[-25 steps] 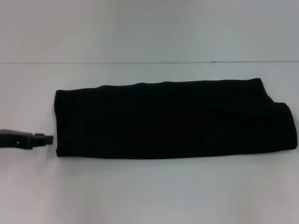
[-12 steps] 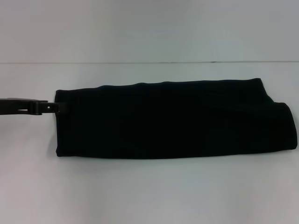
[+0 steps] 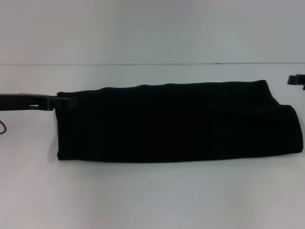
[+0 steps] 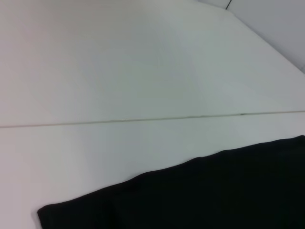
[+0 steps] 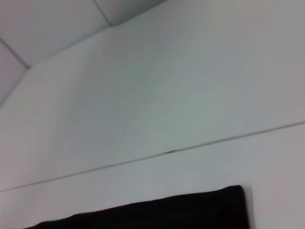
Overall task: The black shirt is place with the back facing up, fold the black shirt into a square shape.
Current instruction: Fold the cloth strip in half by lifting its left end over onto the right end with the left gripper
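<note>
The black shirt [image 3: 176,121] lies flat on the white table [image 3: 152,195], folded into a long strip that runs left to right. Its right end bulges in a rounded fold. My left gripper [image 3: 66,103] comes in from the left and its tip is above the shirt's far left corner. Only the tip of my right gripper [image 3: 296,79] shows at the right edge of the head view, just beyond the shirt's far right corner and apart from it. The left wrist view shows the shirt's edge [image 4: 214,191], and the right wrist view shows a corner of the shirt [image 5: 167,212].
A thin seam [image 3: 152,63] crosses the table behind the shirt. A dark loop of cable [image 3: 3,128] hangs at the left edge, below the left arm.
My left gripper has moved away from me along the shirt's left end, from near its front corner to its far corner, and is now above it. The right gripper's tip has come into view.
</note>
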